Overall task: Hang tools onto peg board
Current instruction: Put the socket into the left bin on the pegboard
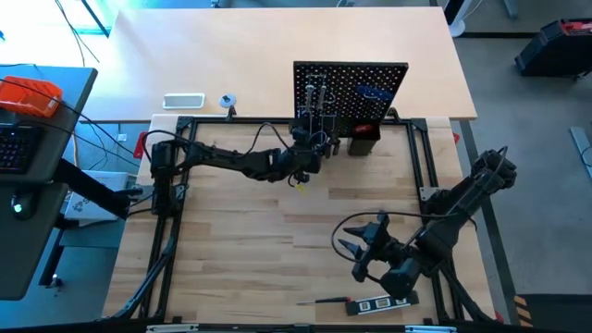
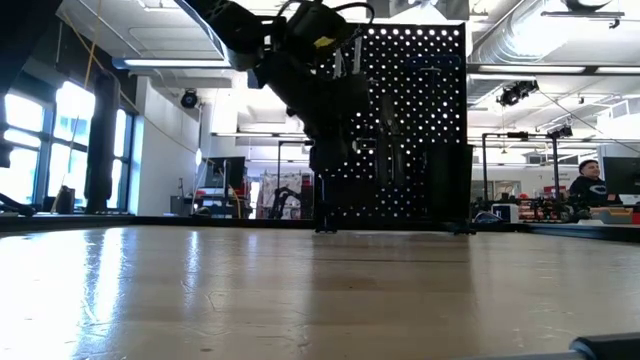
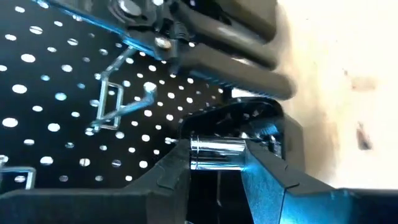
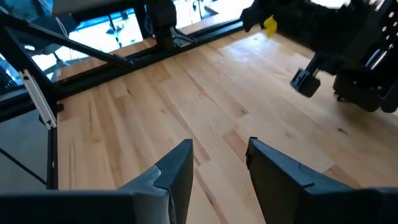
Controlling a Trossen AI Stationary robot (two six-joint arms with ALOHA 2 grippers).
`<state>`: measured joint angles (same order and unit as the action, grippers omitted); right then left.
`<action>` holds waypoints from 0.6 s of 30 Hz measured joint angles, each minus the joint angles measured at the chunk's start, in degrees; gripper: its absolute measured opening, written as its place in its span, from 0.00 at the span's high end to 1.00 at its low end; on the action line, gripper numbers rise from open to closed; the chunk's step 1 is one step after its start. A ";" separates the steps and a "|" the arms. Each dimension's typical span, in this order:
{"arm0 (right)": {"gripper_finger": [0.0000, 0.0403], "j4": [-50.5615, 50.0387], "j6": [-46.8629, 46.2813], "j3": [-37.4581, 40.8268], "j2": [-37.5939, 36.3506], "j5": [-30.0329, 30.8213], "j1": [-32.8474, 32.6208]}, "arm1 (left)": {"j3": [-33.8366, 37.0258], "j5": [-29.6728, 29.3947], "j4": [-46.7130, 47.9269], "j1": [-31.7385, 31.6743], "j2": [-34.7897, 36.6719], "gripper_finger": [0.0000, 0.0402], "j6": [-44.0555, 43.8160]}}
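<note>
- Looking straight down, the high view shows the left gripper [image 1: 313,148] pressed up at the foot of the peg board [image 1: 370,79], which stands at the table's [image 1: 240,250] far edge, while the right gripper [image 1: 356,250] hovers well apart over bare wood near the front.
- The left wrist view alone shows the grip: the left fingers [image 3: 171,171] are clamped on a shiny silver cylindrical tool [image 3: 217,152], close to the perforated panel and a wire hook [image 3: 115,102].
- The right wrist view shows its jaws parted with nothing between them, only planks below.
- The low view sets the left arm against the upright peg board [image 2: 420,120]; the tool is hidden there.
- A black holder box [image 1: 363,141] sits at the board's base; its contents cannot be made out.
- A level [image 1: 377,303] and a screwdriver [image 1: 324,301] lie at the table's front edge.
- A white tray [image 1: 183,101] sits beyond the frame, left of the board; what it holds is unclear.
</note>
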<state>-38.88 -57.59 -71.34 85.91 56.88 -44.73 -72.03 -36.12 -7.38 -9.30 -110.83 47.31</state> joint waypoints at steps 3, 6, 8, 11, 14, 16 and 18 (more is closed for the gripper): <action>0.64 0.10 -0.07 -0.01 0.00 1.12 -0.69 | 0.04 0.09 1.06 0.00 0.00 0.73 -0.79; 0.64 0.13 -0.47 0.00 0.00 1.27 -1.21 | 0.07 -0.24 1.03 0.17 0.00 0.73 -0.72; 0.64 0.11 -0.67 0.01 0.00 1.25 -1.38 | 0.09 -0.40 1.07 0.22 -0.01 0.73 -0.72; 0.64 0.16 -0.67 0.00 0.00 1.47 -1.67 | 0.09 -1.12 1.51 0.24 -0.02 0.72 -0.51; 0.64 0.20 -0.88 0.01 0.04 1.70 -1.95 | 0.12 -2.58 2.48 0.21 -0.02 0.68 0.32; 0.64 0.22 -0.88 0.01 0.04 1.88 -1.97 | 0.14 -3.45 2.71 0.19 -0.02 0.65 0.40; 0.64 0.30 -0.90 -0.01 0.04 1.88 -1.99 | 0.13 -3.84 2.85 0.09 -0.02 0.62 0.69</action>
<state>-38.57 -58.50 -71.35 85.95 58.76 -46.72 -71.90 -39.96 -4.53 -9.21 -110.85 48.01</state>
